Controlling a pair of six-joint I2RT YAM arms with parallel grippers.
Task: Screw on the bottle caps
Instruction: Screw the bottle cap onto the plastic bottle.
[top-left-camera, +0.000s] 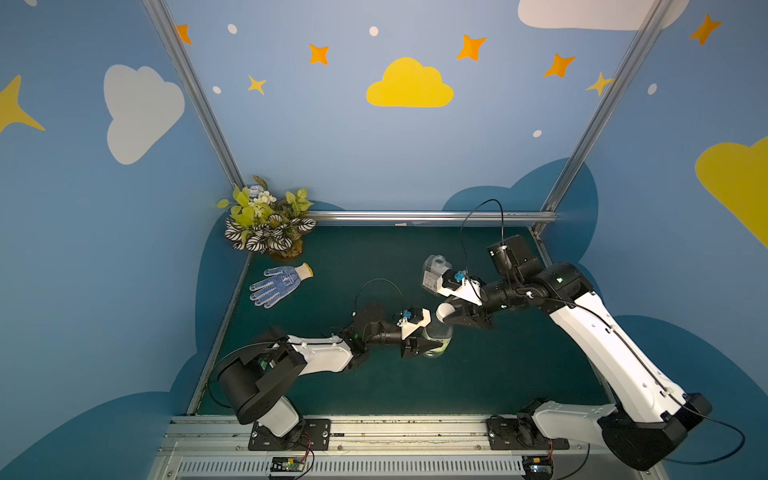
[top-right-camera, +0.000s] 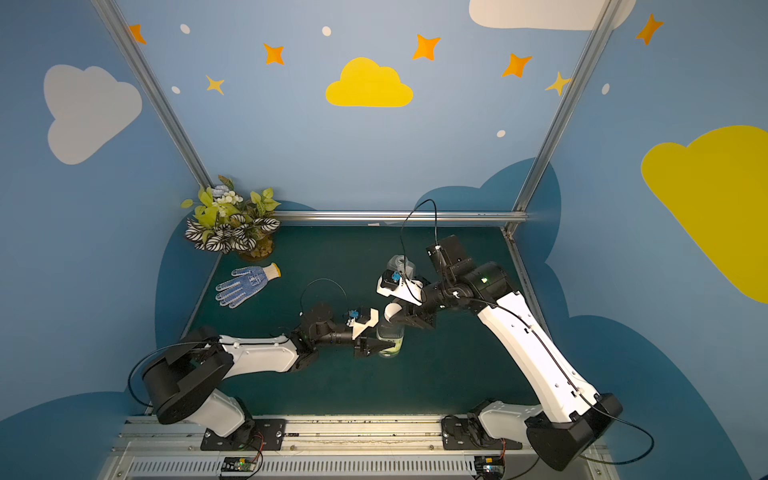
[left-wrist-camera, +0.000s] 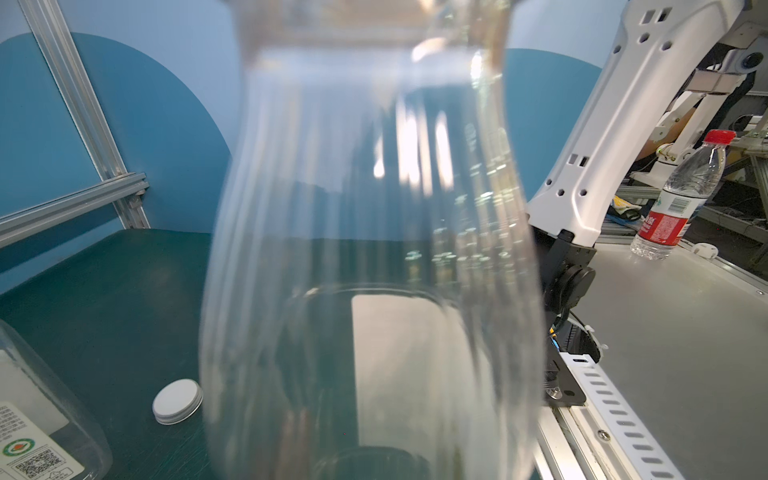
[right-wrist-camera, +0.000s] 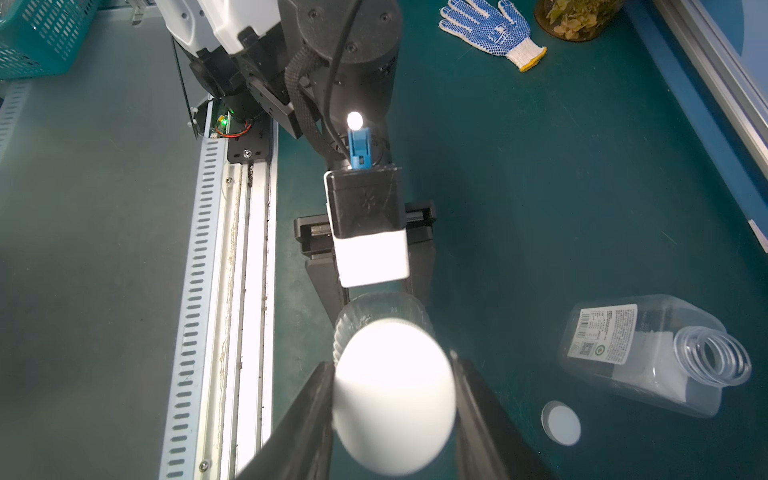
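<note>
In both top views the slim clear bottle (top-left-camera: 438, 337) (top-right-camera: 390, 341) with a yellow-green label stands upright mid-table. My left gripper (top-left-camera: 432, 347) is shut on its body, which fills the left wrist view as a clear blur (left-wrist-camera: 374, 249). A white bottle cap (top-left-camera: 444, 311) (right-wrist-camera: 392, 395) sits on top of its neck, and my right gripper (top-left-camera: 446, 312) (right-wrist-camera: 392, 399) is shut on that cap from both sides. The squat bottle (top-left-camera: 435, 271) (right-wrist-camera: 648, 353) with a white label is uncapped behind them. A second cap (right-wrist-camera: 561, 422) (left-wrist-camera: 178, 401) lies flat on the mat beside it.
A blue-dotted work glove (top-left-camera: 280, 284) lies at the left, and a potted plant (top-left-camera: 266, 222) stands in the back left corner. Metal rails frame the green mat (top-left-camera: 478, 374). Off the table stand a red-capped water bottle (left-wrist-camera: 677, 199) and a teal basket (right-wrist-camera: 37, 33).
</note>
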